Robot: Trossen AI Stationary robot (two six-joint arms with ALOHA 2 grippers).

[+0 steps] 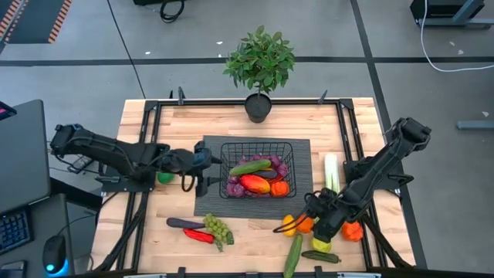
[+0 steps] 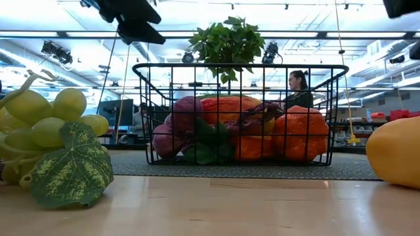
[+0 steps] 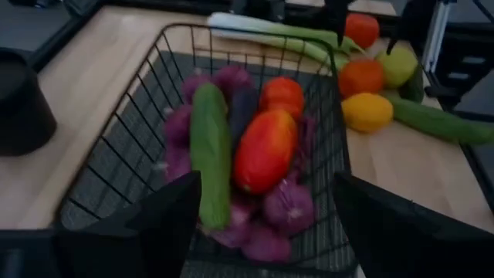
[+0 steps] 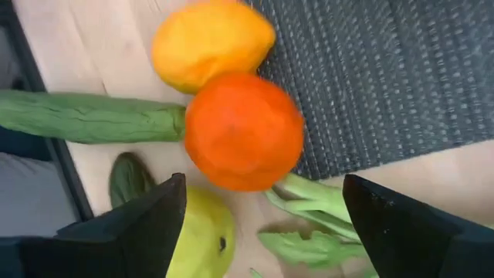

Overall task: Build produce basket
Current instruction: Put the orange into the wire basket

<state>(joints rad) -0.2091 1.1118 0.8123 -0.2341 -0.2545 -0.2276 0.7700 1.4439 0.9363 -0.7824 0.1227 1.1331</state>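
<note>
The black wire basket stands on a dark ribbed mat. It holds a cucumber, a red pepper, an orange and purple onions. My left gripper hovers open just left of the basket, pointing toward it, with nothing between its fingers. My right gripper hangs open above an orange at the near right. That orange lies on the table beside a yellow pepper, a lemon and a cucumber.
A leek lies right of the mat, and another orange lies near the right arm. An eggplant, a red pepper and green grapes lie at the near left. A potted plant stands at the far edge.
</note>
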